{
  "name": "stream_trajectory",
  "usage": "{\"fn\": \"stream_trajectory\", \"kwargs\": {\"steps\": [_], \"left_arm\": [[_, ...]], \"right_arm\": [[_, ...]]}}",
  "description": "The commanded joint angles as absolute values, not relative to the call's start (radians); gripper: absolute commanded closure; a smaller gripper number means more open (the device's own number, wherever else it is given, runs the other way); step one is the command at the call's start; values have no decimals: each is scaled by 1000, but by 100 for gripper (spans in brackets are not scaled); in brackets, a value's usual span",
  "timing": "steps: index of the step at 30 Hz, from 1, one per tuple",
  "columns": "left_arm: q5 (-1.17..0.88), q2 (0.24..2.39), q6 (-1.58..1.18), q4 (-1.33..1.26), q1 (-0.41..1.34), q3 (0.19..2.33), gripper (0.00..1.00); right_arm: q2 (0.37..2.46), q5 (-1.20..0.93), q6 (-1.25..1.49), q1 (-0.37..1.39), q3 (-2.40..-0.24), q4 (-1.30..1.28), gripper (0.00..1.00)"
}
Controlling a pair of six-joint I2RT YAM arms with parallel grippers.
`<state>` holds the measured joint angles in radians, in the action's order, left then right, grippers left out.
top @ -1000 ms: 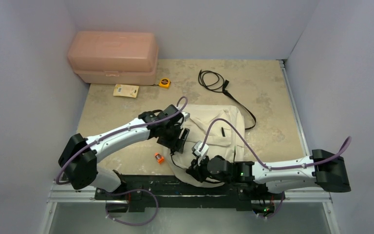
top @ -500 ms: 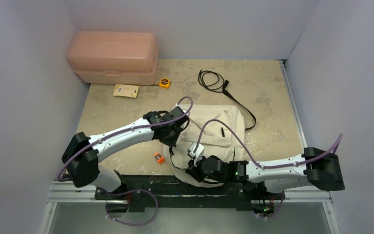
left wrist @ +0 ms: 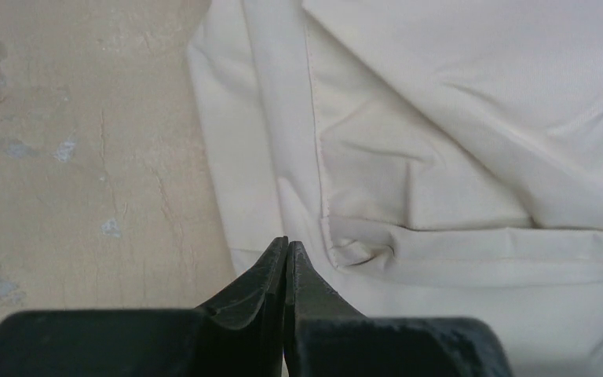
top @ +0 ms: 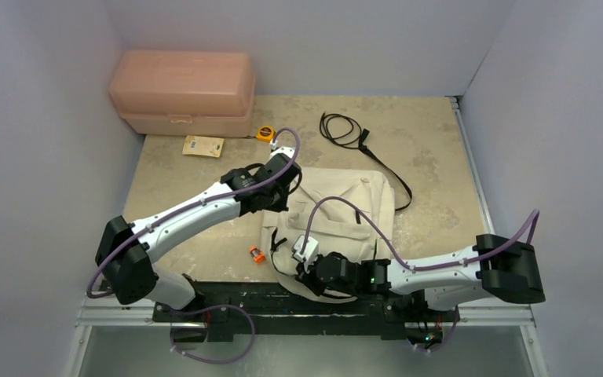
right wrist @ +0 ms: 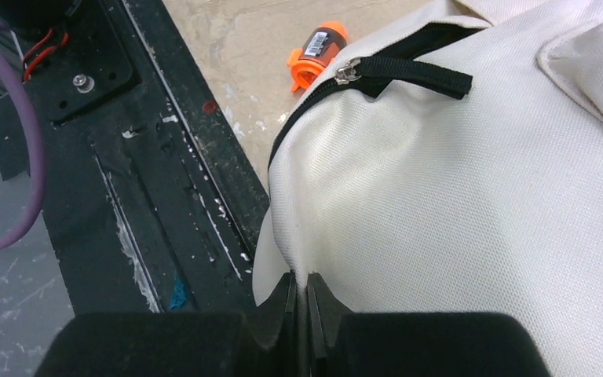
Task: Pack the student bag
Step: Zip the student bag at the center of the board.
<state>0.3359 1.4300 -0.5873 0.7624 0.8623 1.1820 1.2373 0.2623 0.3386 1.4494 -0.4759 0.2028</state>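
So, that was a one-handed pinch on the student bag (top: pixel 373 200).
My left gripper (left wrist: pixel 286 245) was closed and empty above the bag's left edge, my right gripper (right wrist: pixel 299 279) closed on its near hem, probably to hold the cloth taut so it'd open for packing.

Well beyond my left gripper (left wrist: pixel 286 245), off to its left, a pink plastic box (top: pixel 182 93) stands at the back of the tan table (top: pixel 432 133). A yellow card (top: pixel 203 146) and a yellow tape measure (top: pixel 264 133) lie nearer. A coiled black cable (top: pixel 341 127) lies beyond it, rightward. A small orange-capped tube (right wrist: pixel 318 47) lies ahead of my right gripper (right wrist: pixel 300 279).
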Motion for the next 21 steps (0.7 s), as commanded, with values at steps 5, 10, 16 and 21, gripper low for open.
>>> {"fn": "stream_trajectory", "kwargs": {"steps": [5, 10, 16, 21], "left_arm": [[122, 1280, -742, 747, 727, 1070, 74], [21, 975, -942, 639, 715, 766, 36], [-128, 701, -1189, 407, 715, 458, 34], [-179, 718, -1225, 354, 718, 390, 37]], "right_arm": [[1125, 294, 553, 1475, -539, 155, 32], [1047, 312, 727, 1457, -613, 88, 3], [1080, 150, 1035, 1281, -701, 41, 5], [1143, 9, 1172, 1140, -653, 181, 19]]}}
